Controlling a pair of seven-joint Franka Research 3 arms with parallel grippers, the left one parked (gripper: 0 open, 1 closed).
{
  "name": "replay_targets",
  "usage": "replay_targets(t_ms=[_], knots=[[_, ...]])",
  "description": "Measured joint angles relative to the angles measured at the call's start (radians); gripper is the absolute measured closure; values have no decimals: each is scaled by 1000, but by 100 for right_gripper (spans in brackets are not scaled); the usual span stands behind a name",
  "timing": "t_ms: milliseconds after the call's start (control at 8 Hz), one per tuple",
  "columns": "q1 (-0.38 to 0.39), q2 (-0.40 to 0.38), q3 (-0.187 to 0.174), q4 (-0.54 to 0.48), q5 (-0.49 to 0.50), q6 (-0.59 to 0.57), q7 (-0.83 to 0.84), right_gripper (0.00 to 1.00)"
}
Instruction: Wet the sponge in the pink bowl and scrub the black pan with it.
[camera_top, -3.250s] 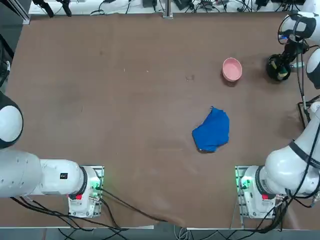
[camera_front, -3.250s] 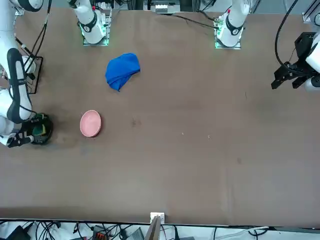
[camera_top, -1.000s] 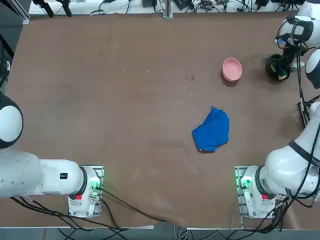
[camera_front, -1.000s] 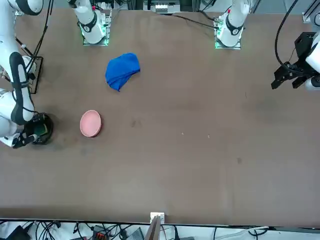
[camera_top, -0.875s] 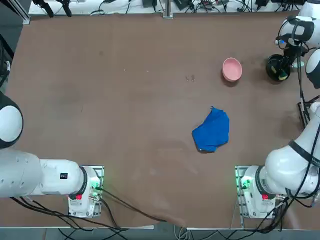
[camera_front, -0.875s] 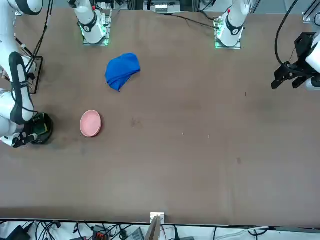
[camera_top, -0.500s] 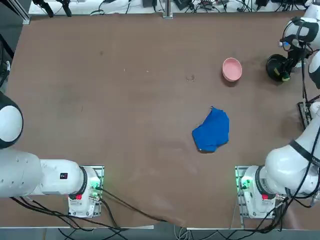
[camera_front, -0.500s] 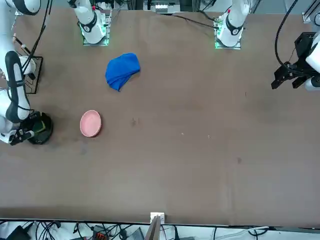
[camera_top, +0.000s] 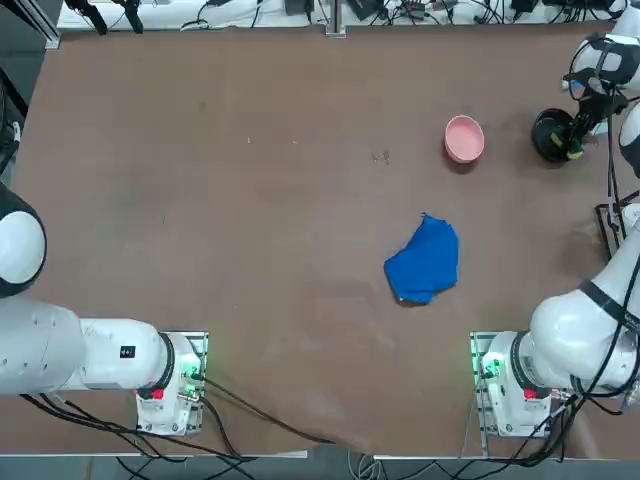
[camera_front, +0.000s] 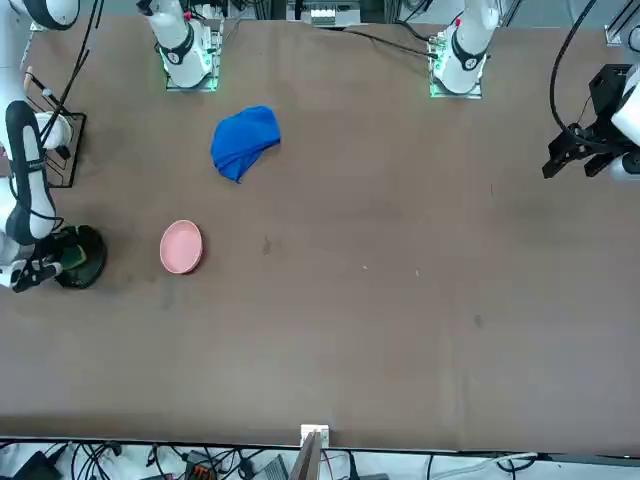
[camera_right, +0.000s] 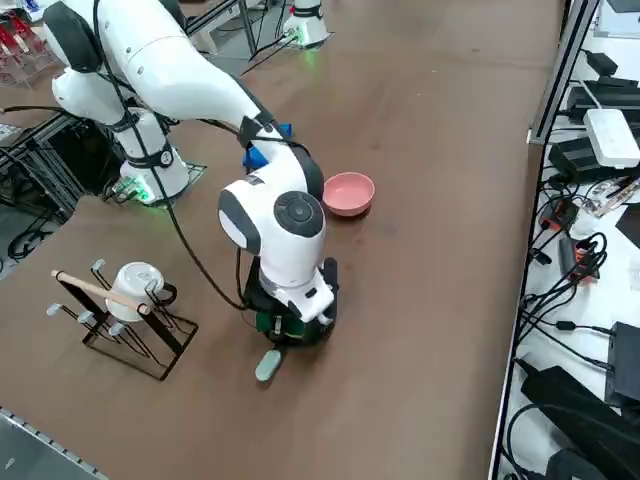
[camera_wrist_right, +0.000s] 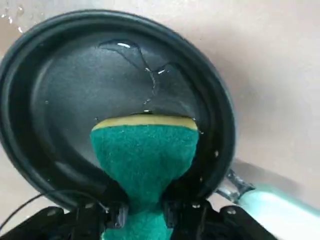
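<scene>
Right gripper (camera_wrist_right: 144, 215) clamps the sponge (camera_wrist_right: 145, 155) inside the black pan (camera_wrist_right: 75, 80) near the counter's edge; water streaks suggest wetting done, scrubbing apparently underway.

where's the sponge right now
The sponge is pinched in the right pincer, pressed inside the black pan near the table's right edge, beyond the pink bowl.

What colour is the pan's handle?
Pale grey-green, on the black pan's handle; the right wrist view shows it best.
</scene>
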Motion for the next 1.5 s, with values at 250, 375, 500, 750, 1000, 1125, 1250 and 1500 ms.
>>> replay_targets(t_ms=[250,375,500,750,1000,1125,1250,1500], knots=[[10,1,2,4,-1,15,0,62],[20,1,4,8,-1,15,0,62],[35,1,4,10,-1,15,0,62],[67,1,5,11,-1,-3,3,62],[88,4,5,11,-1,-44,3,62],[93,4,5,12,-1,-67,2,62],[93,3,4,13,-1,-94,0,62],[86,4,-5,13,-1,-131,-22,62]])
